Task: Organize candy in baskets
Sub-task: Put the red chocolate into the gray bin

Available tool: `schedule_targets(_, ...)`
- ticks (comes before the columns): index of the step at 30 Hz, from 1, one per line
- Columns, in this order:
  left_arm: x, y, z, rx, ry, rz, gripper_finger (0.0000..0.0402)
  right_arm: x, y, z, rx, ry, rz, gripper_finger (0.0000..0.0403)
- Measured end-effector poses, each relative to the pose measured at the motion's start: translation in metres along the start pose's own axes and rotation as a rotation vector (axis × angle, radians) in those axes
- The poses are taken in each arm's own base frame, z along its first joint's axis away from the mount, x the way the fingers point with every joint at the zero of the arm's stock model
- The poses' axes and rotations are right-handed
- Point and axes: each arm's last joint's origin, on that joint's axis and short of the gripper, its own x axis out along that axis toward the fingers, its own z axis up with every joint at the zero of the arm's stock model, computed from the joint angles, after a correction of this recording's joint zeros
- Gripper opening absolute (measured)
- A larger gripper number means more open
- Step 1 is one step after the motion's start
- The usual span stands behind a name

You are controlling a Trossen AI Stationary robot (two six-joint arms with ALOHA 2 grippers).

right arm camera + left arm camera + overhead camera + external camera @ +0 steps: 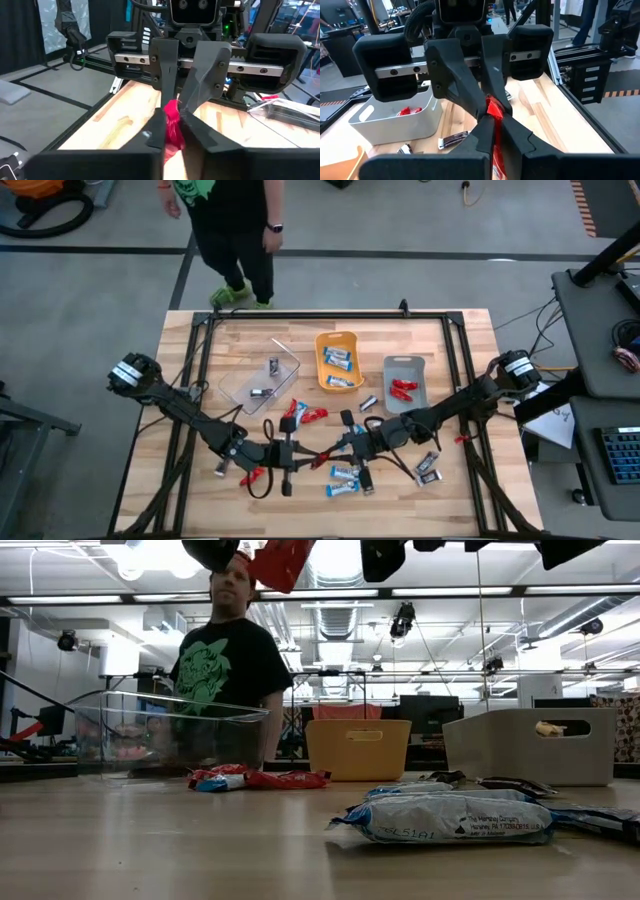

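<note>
A red candy (493, 108) is held in the air over the table's near middle, between my two grippers, which face each other. My left gripper (303, 455) and my right gripper (336, 451) are both shut on it. In the low view the red candy (284, 562) shows high above the tabletop. The clear basket (262, 380), the orange basket (338, 360) and the grey basket (405, 383) stand in a row farther back. Loose candy lies on the wood: red bars (303, 414), blue-and-white bars (344, 476), dark bars (428, 466). My left gripper pinches one end of the red candy (497, 150) between its two fingers, coming in level from the table's left. The candy is lifted clear of the table. My right gripper pinches the candy's other end (173, 131) between its two fingers, coming in level from the table's right. Its fingertips meet the left gripper's almost head-on, with the wrapper bunched between them.
A person (235, 230) stands at the table's far edge, seen behind the clear basket in the low view (225, 670). A blue-and-white bar (450, 820) lies close to the low camera. A black frame (330, 315) runs round the tabletop.
</note>
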Motion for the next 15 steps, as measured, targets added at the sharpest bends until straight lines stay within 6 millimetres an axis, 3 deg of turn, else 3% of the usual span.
schedule_targets(9,0.0003,0.0008,-0.0023,-0.029,0.019,0.022,0.0048,-0.0007,-0.0024,-0.0030,0.013,0.042,-0.003,0.0014)
schedule_targets(15,-0.0002,0.0020,-0.0057,-0.033,0.059,0.044,0.0091,-0.0097,-0.0091,-0.0037,0.074,0.166,-0.018,0.0013)
